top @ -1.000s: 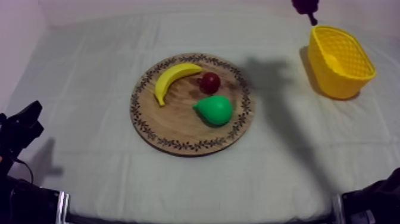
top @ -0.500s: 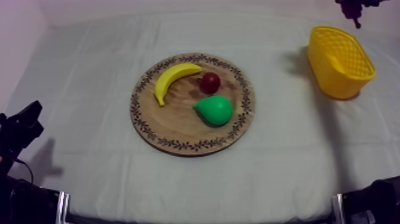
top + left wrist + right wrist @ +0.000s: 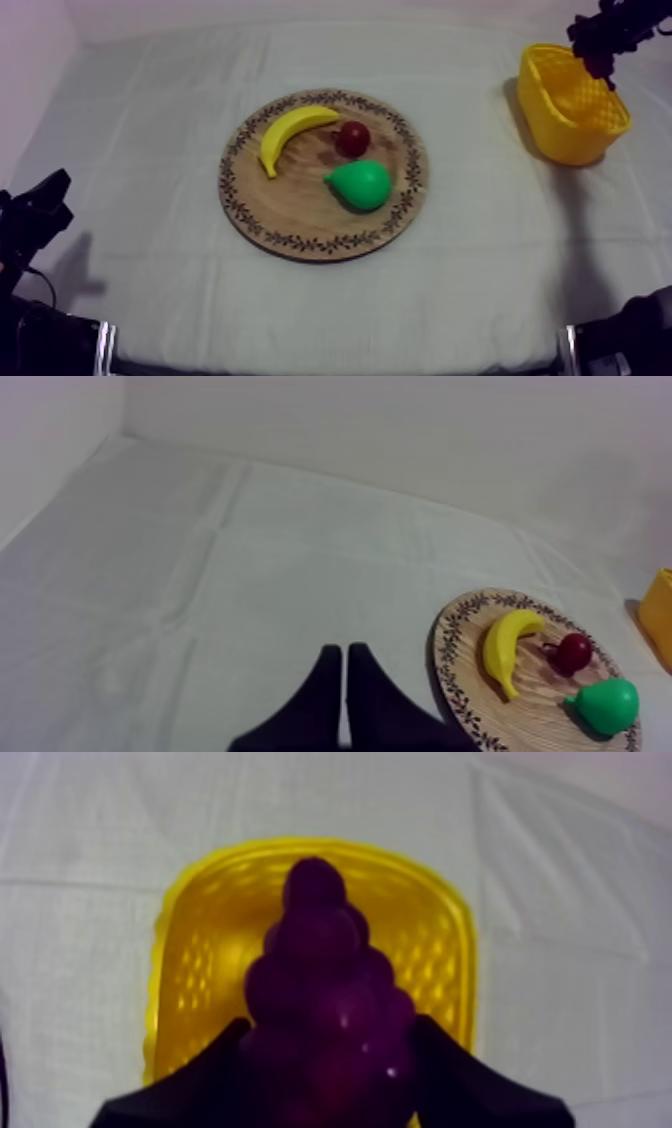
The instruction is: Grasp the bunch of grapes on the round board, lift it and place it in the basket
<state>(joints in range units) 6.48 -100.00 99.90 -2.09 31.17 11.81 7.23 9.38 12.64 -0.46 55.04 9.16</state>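
Purple bunch of grapes (image 3: 325,982) is hanging in my right hand (image 3: 330,1057), whose fingers (image 3: 190,1087) are grasping it from both sides, with the yellow basket (image 3: 190,972) lying directly beneath. My left hand (image 3: 343,696) is sitting clenched on nothing above the tabletop (image 3: 200,576), the wooden board (image 3: 540,716) lying ahead-right.

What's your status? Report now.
Right gripper shut on bunch of grapes, above yellow basket. Left gripper shut, away from wooden board. Nothing between grapes and basket.
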